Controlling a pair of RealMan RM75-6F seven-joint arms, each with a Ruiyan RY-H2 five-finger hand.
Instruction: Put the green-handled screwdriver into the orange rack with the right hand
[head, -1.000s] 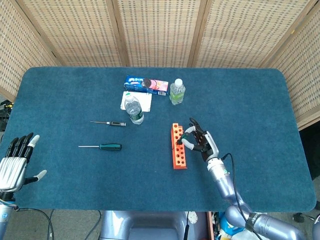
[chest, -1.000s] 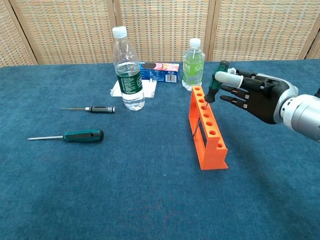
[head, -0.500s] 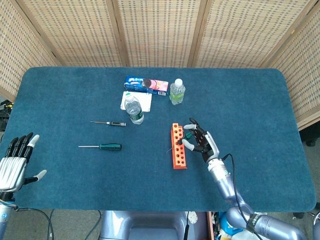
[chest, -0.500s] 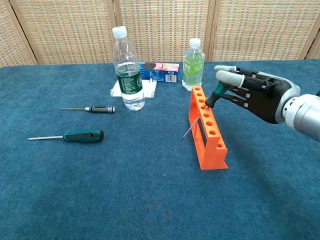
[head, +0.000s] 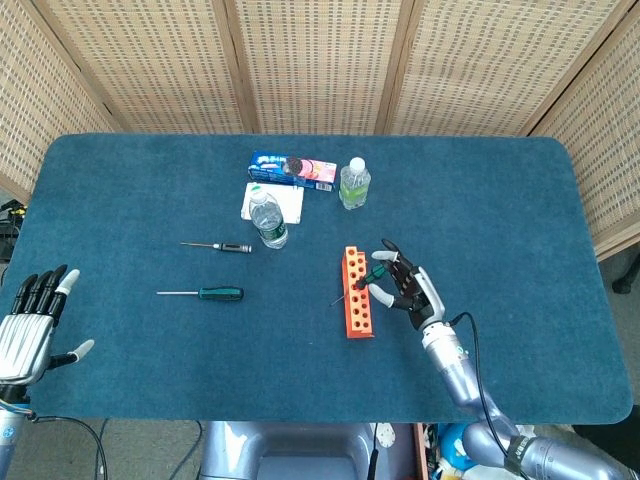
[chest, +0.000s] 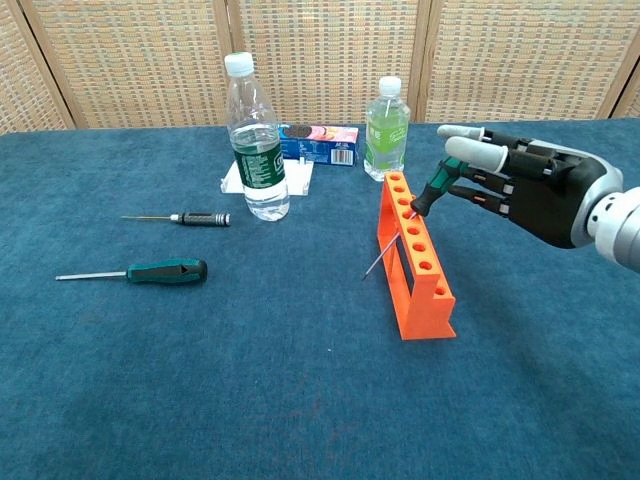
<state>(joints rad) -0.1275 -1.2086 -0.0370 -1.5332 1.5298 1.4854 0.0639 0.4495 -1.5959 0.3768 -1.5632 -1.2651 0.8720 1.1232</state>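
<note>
The orange rack (head: 357, 300) (chest: 420, 262) stands right of the table's middle. A small green-handled screwdriver (head: 376, 270) (chest: 429, 190) leans in one of its far holes. Its handle tilts right and its thin shaft pokes out low through the rack's left side. My right hand (head: 408, 287) (chest: 525, 185) hovers just right of the handle with its fingers spread. Its fingertips lie beside the handle's top without gripping it. A larger green-handled screwdriver (head: 205, 293) (chest: 150, 271) lies flat on the left. My left hand (head: 30, 325) is open at the table's left front edge.
A black-handled screwdriver (head: 222, 246) (chest: 185, 218) lies behind the larger one. A clear bottle with a green label (head: 267, 220) (chest: 253, 140), a green-tinted bottle (head: 354, 183) (chest: 386, 130), a biscuit pack (head: 293, 170) (chest: 320, 142) and a white card (head: 274, 200) stand behind the rack.
The screwdriver dropped into the rack hole and tilted, its shaft now poking out the left side. My right hand spread its fingers and drew slightly right off the handle.
</note>
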